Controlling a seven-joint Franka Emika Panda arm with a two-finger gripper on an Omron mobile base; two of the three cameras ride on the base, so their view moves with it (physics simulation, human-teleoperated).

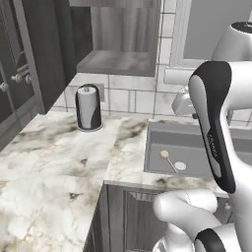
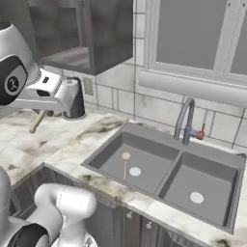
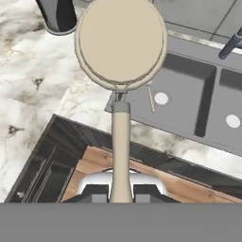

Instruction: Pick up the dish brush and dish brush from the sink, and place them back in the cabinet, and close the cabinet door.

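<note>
Your claw (image 3: 121, 193) pinches one dish brush (image 3: 121, 56) by its thin handle, up in the air over the counter (image 1: 54, 162). You can count two brushes: the second dish brush (image 2: 125, 163) lies in the left bowl of the sink (image 2: 144, 140), beside one white drain (image 2: 135, 171). The cabinet (image 1: 118, 61) hangs open above one paper roll (image 1: 88, 107).

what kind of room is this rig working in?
A rendered home kitchen, most likely: a double-basin sink with a faucet set in a marble counter, tiled wall behind, and a wall cabinet above. One dish brush lies in the sink.
</note>
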